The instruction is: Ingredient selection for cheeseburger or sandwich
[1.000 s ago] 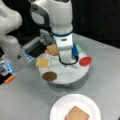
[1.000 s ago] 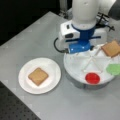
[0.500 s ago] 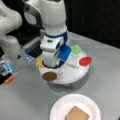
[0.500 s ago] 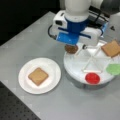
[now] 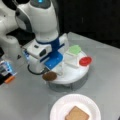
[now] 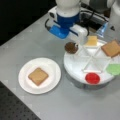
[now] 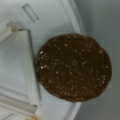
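One toast square (image 6: 38, 76) is already lying on the white paper plate (image 6: 51, 68) — the stack is barely begun. The claw (image 6: 72, 45) is hanging at the rim of the divided white tray (image 6: 75, 71) with the dark patty (image 6: 71, 47) just beneath it; it is open and not gripping anything. Cheese (image 6: 91, 40), second toast (image 6: 111, 48), green leaf (image 6: 115, 68) and red disc (image 6: 92, 78) are sitting in the tray's compartments. The surface (image 6: 30, 47) is plain grey — the background is dark.
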